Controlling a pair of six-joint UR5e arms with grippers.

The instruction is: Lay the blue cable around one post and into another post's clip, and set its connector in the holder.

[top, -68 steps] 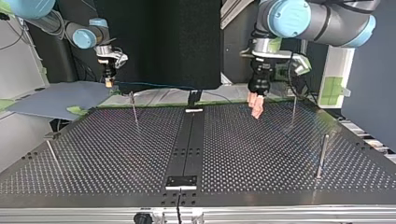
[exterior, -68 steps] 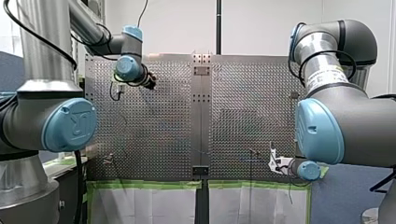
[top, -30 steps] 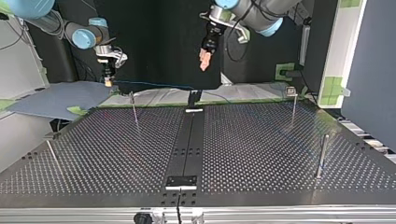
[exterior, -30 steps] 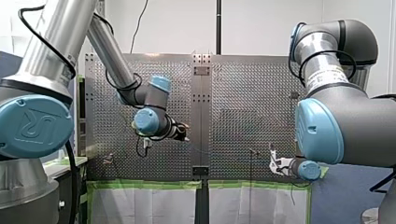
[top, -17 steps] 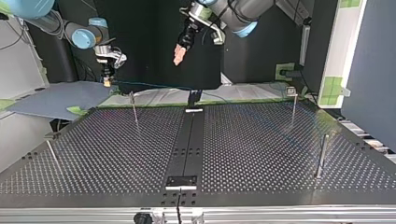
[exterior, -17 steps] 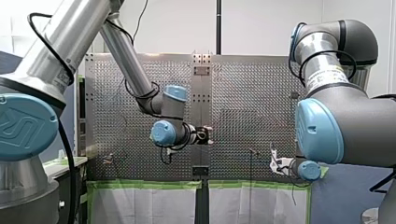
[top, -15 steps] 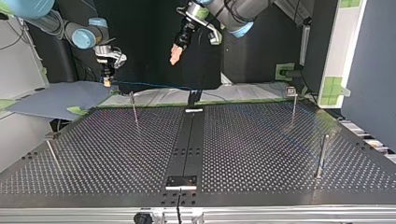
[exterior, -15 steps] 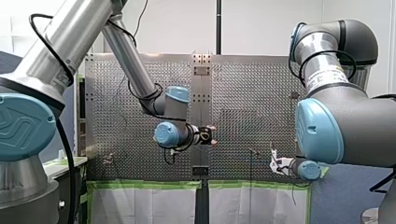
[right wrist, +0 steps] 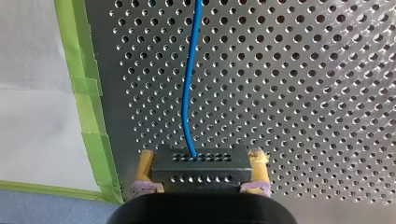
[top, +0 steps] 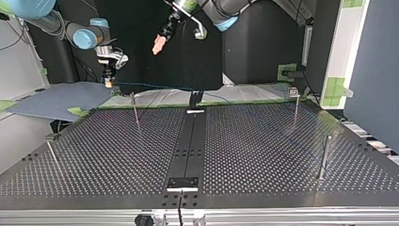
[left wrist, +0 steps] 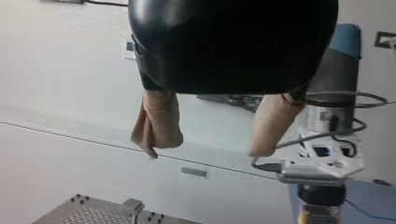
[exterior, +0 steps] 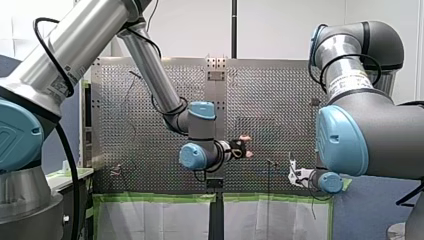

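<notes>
Posts [top: 323,157] stand upright on the perforated table [top: 263,155], two toward the top view's near edge and two toward its far edge. Along that far edge the blue cable [top: 155,86] runs from about the middle to the view's left. There it ends at the connector [right wrist: 201,168] in my right gripper [top: 109,81], which hangs just past the table's rim. The right wrist view shows this grip closely: yellow pads [right wrist: 145,169] clamp the black connector by its two short sides. The cable leaves the connector's holed face and runs straight ahead over the table, with green tape [right wrist: 88,102] along the table's edge beside it. High over the far part of the table hangs my left gripper [top: 158,47] (its arm comes in at the top view's right, though the gripper itself is past the middle). Its beige pads [left wrist: 159,123] stand wide apart and grip only air. Beyond them the left wrist view shows my right arm's wrist [left wrist: 343,70].
</notes>
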